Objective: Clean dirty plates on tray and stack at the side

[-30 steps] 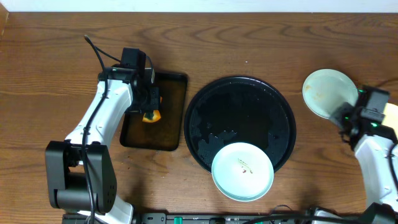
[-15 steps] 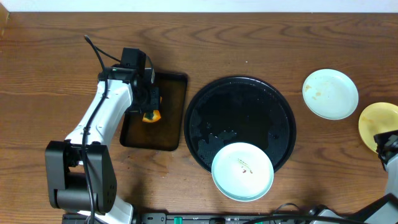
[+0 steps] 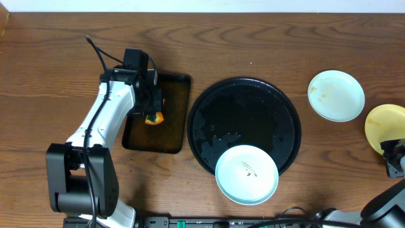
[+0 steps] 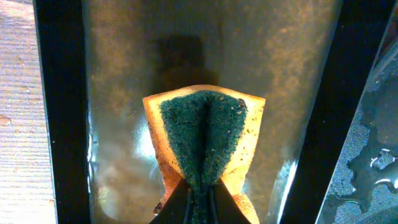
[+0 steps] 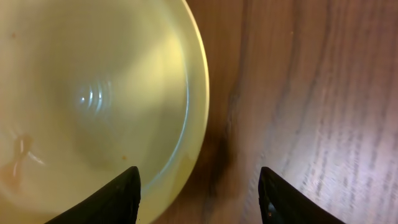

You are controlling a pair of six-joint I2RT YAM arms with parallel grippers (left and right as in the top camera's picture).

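The round black tray (image 3: 247,104) is wet, and a mint-white plate (image 3: 247,174) with a small brown smear rests on its front rim. A second mint-white plate (image 3: 336,95) and the pale yellow plate (image 3: 385,126) lie apart on the bare wood at the right. My right gripper (image 5: 199,193) is open and holds nothing; the yellow plate's (image 5: 93,106) rim lies below its left finger. In the overhead view the right gripper (image 3: 391,154) sits at that plate's near edge. My left gripper (image 4: 200,202) is shut on the folded green-and-yellow sponge (image 4: 205,137).
A dark rectangular tray (image 3: 174,101) lies left of the round one, under the left gripper (image 3: 152,114) and the sponge. Its wet floor (image 4: 124,74) fills the left wrist view. Bare wood (image 5: 311,93) borders the yellow plate on the right.
The right arm has pulled back toward the front right corner, uncovering the yellow plate on the wood, and its jaws have widened. The left arm and sponge have not moved.
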